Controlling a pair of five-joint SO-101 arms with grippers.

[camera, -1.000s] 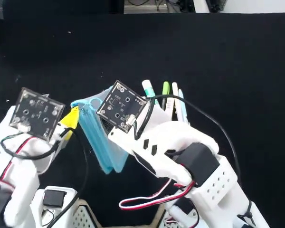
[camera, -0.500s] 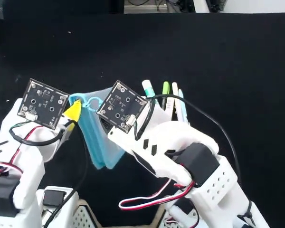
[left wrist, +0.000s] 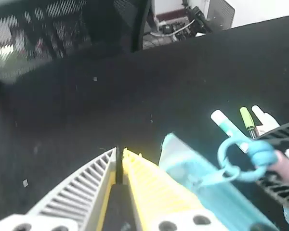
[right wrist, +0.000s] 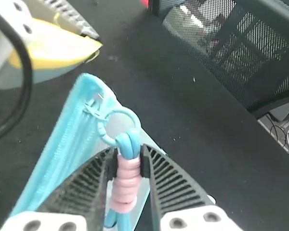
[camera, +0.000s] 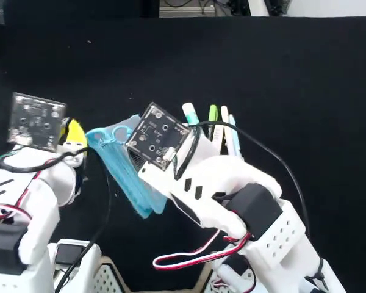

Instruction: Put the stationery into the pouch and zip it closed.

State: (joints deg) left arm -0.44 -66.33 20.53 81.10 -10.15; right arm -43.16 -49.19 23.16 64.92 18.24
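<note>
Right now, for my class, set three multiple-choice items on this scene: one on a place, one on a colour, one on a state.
1. The pens lie: A in a cup; B on the table; C on a shelf.
2. The pouch is: A red; B black; C light blue.
3. The right gripper has its fingers: A shut on the pull cord; B wide open; C around a pen.
Key: B, they rest on the black table; C, its fabric is pale blue; A, both fingers pinch the cord.

Black table [camera: 293, 73], mesh chair [right wrist: 241, 53] behind, cables [left wrist: 177, 25] beyond
</note>
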